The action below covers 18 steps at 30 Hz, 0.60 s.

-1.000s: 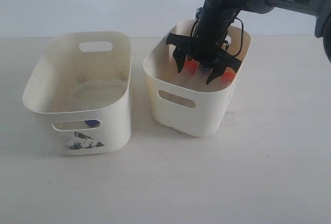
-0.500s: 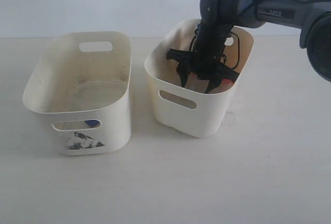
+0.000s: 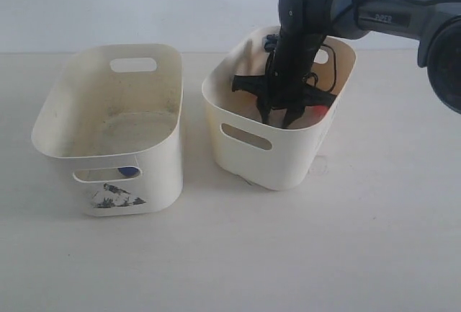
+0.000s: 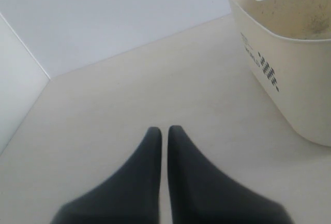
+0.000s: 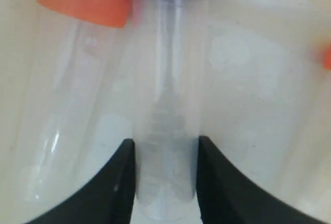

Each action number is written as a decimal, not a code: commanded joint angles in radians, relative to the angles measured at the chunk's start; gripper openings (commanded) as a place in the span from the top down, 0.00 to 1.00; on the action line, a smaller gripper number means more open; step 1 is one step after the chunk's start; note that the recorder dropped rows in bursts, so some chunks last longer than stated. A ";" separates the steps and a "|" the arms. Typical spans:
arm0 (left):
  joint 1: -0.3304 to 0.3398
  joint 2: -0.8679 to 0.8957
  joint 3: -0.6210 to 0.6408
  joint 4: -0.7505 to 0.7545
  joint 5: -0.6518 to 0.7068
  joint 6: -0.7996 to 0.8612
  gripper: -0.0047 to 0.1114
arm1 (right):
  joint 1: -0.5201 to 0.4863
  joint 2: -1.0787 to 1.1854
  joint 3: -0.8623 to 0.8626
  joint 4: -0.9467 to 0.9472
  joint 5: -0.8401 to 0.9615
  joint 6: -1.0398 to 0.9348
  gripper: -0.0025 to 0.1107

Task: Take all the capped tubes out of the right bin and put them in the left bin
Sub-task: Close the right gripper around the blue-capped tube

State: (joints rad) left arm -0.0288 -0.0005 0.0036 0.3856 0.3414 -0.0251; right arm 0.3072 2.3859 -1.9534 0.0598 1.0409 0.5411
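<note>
One pale tabletop [image 3: 230, 254], white wall [image 3: 144, 2]

We see both the left bin [image 3: 155, 161] and right bin [image 3: 288, 161] cream, a dark, perhaps blue-black sticker [image 3: 113, 195] on the left; a clear blue-capped tube [image 5: 166, 79], an orange cap [image 5: 83, 0], black right pincer [image 5: 165, 141].

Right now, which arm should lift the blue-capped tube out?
The right arm. The right gripper is down in the right bin, fingers touching both sides of the blue-capped tube. The left gripper is shut above the table, outside any bin.
</note>
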 commanded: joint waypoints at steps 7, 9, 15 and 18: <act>-0.004 0.000 -0.004 -0.003 -0.003 -0.010 0.92 | -0.008 -0.001 -0.003 -0.040 0.151 -0.302 0.98; -0.004 0.000 -0.004 -0.003 -0.003 -0.010 0.92 | -0.008 -0.007 -0.003 -0.042 0.158 -0.320 0.98; -0.004 0.000 -0.004 -0.003 -0.003 -0.010 0.92 | -0.008 -0.049 -0.003 -0.073 0.180 -0.389 0.98; -0.004 0.000 -0.004 -0.003 -0.003 -0.010 0.92 | -0.008 -0.056 -0.005 -0.071 0.180 -0.463 0.98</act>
State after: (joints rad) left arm -0.0288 -0.0005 0.0036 0.3856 0.3414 -0.0251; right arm 0.3072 2.3529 -1.9552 0.0000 1.2077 0.1374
